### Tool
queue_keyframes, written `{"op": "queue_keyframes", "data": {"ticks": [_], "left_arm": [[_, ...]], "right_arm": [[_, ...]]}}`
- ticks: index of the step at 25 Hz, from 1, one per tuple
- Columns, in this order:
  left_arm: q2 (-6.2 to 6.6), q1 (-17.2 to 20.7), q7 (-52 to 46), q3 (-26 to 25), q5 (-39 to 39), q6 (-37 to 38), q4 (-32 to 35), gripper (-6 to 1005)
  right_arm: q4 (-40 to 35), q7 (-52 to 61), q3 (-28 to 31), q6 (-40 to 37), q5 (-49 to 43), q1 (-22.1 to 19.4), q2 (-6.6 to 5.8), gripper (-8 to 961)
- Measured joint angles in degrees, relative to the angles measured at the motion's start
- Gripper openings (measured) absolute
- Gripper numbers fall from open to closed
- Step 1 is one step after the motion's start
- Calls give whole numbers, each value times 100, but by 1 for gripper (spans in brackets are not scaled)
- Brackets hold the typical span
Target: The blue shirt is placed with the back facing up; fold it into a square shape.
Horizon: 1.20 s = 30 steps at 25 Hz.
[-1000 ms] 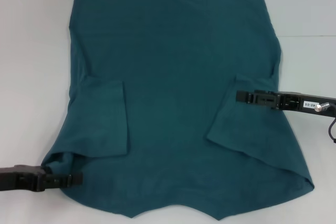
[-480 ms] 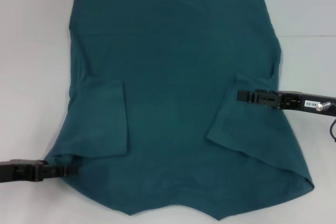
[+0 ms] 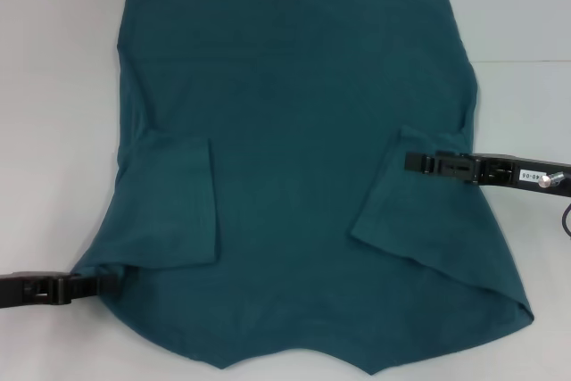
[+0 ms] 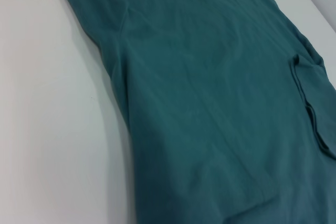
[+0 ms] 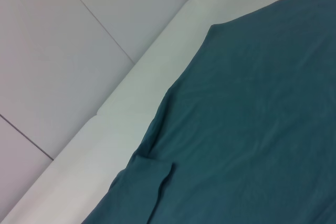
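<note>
The blue shirt (image 3: 294, 131) lies flat on the white table (image 3: 53, 86), plain side up. Both short sleeves are folded inward onto the body, the left sleeve (image 3: 174, 202) and the right sleeve (image 3: 401, 211). My left gripper (image 3: 107, 282) sits low at the shirt's near left corner, its tip at the fabric's edge. My right gripper (image 3: 412, 162) reaches in from the right and rests over the top of the folded right sleeve. The wrist views show only the shirt (image 4: 210, 103) (image 5: 252, 103), not the grippers.
Bare white table borders the shirt on the left and right. The shirt's neckline lies near the bottom of the head view. In the right wrist view the table's edge (image 5: 136, 87) drops to a grey tiled floor (image 5: 63, 51).
My left gripper has slid left and slightly up along the shirt's near left corner. The right gripper has stayed in place. The shirt has not moved.
</note>
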Motion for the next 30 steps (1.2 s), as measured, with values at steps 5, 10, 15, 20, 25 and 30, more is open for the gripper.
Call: {"op": "queue_keyframes", "data": {"ticks": [5,10,15,20,25,30], "left_arm": [[0,31,-22,0,3,31,22,267],[-8,118,-85,0,2,94,94,160],[-22,208,-91,0,2,240,129,54],[-40,256,-96,-21,2,284,117,3],[-45,294,-121,-214,2,233,96,6],[-40,299,-159,-336,1,188,95,9]], "right_arm": [[0,0,0,0,0,-9,0,928],[0,0,-7,-5,-34,-58,-17,927],[0,93,-57,-143,-127,-165,-128,927],[-17,288,-50,-457,-274,-335,-321,927],[-17,489,-52,-548,-289,-591,-544,927],[-29,738,-30,-625,-530,-713,-689,927]]}}
